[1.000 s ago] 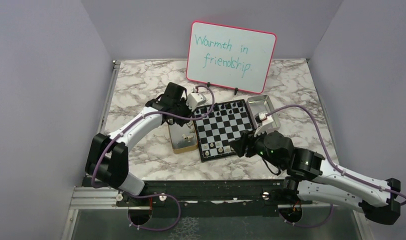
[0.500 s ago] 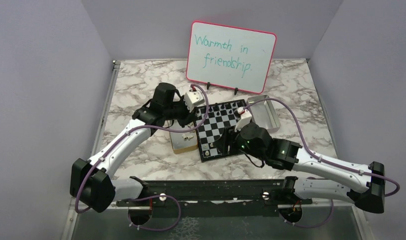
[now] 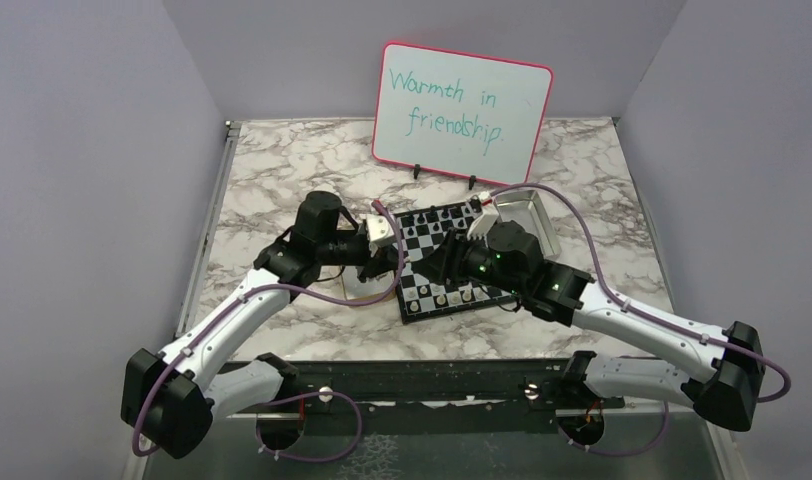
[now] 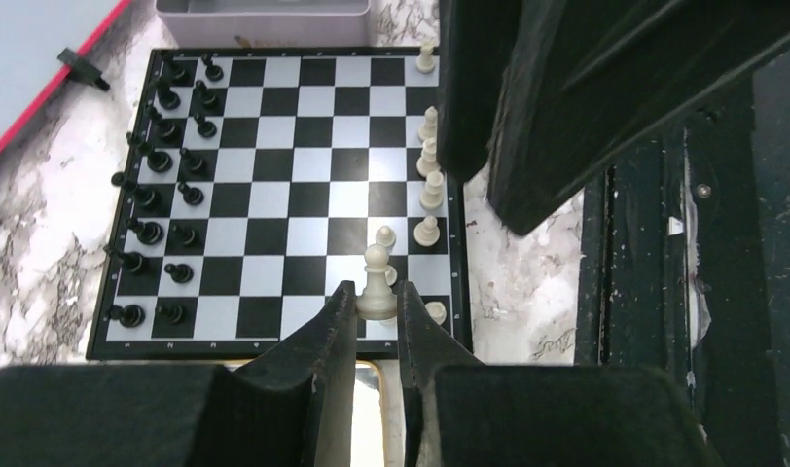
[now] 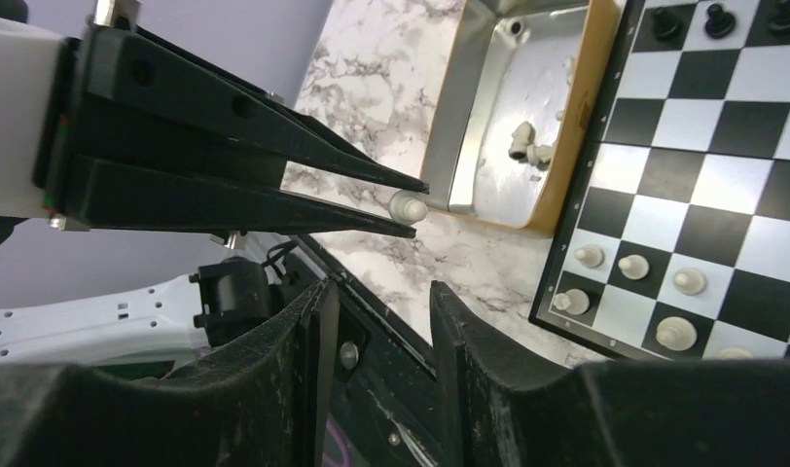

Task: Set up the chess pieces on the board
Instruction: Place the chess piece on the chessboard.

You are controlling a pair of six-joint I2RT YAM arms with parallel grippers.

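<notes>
The chequered board (image 4: 304,195) lies ahead of my left gripper (image 4: 377,304). Black chess pieces (image 4: 158,161) fill two rows on its far side. Several cream chess pieces (image 4: 430,190) stand along its near edge. My left gripper is shut on the base of a cream pawn (image 4: 377,287), held upright above the board's near left side. The right wrist view shows the pawn (image 5: 408,206) between the left fingertips. My right gripper (image 5: 377,297) is open and empty, hovering over the board's cream side (image 3: 444,262), close to the left gripper (image 3: 388,262).
A tan box (image 5: 566,126) with a shiny inside holds a few loose cream pieces (image 5: 527,146) beside the board. A silver tray (image 3: 522,215) stands right of the board. A whiteboard (image 3: 462,100) stands behind. The right gripper's fingers (image 4: 527,97) hang just above the left gripper.
My left gripper has moved from the board's far left corner to its near left side. My right gripper has moved left and farther in, over the board.
</notes>
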